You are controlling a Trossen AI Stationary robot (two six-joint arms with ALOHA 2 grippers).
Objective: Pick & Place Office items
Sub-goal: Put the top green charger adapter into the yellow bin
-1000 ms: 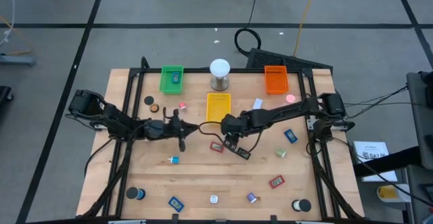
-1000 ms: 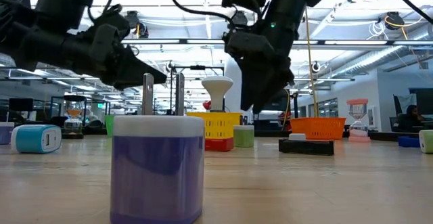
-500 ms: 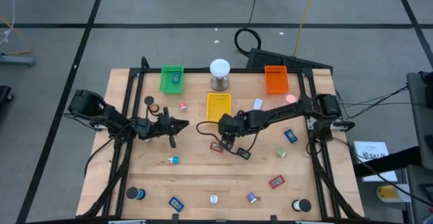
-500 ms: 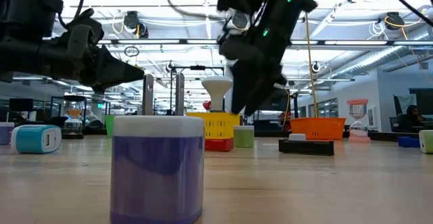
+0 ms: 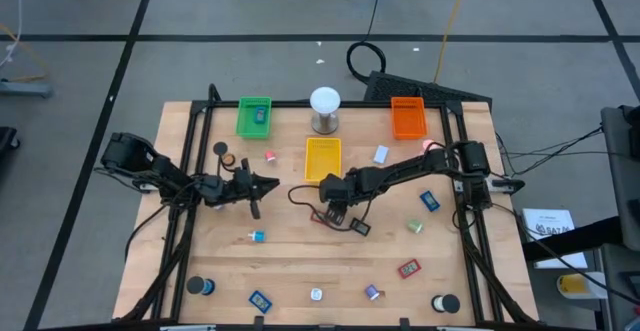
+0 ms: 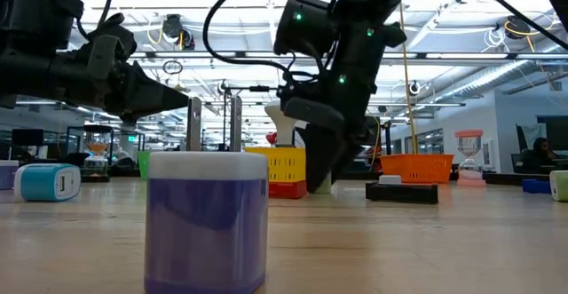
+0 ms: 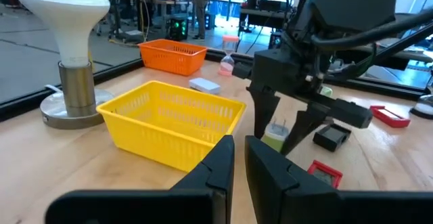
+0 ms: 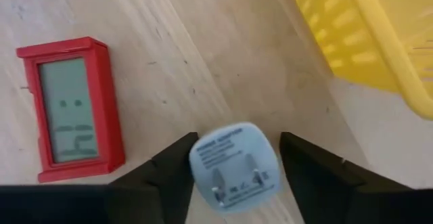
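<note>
A small green-and-white plug adapter (image 8: 233, 163) stands on the table on its flat base, prongs up, just in front of the yellow tray (image 5: 322, 157). My right gripper (image 5: 331, 209) points steeply down over it, open, one finger on each side of the adapter (image 7: 274, 135). A red rectangular piece with a grey display (image 8: 71, 109) lies flat beside it. My left gripper (image 5: 272, 182) hangs level over the table's left half, shut and empty. Other office items lie scattered over the wood. My right gripper straddles the adapter's two side faces (image 8: 196, 158) from above. The fingers (image 8: 312, 176) stand very near those faces, and I cannot tell whether they touch. The adapter rests on the table.
A green tray (image 5: 254, 116), a white-domed metal cylinder (image 5: 324, 109) and an orange tray (image 5: 407, 117) line the far edge. A black piece (image 5: 358, 227) lies right of the red one. A purple-and-white adapter (image 6: 206, 218) stands near the front edge.
My right gripper has sunk toward the table, down around the green-and-white adapter. My left gripper drew back toward the table's left edge and turned to point level, then kept still.
</note>
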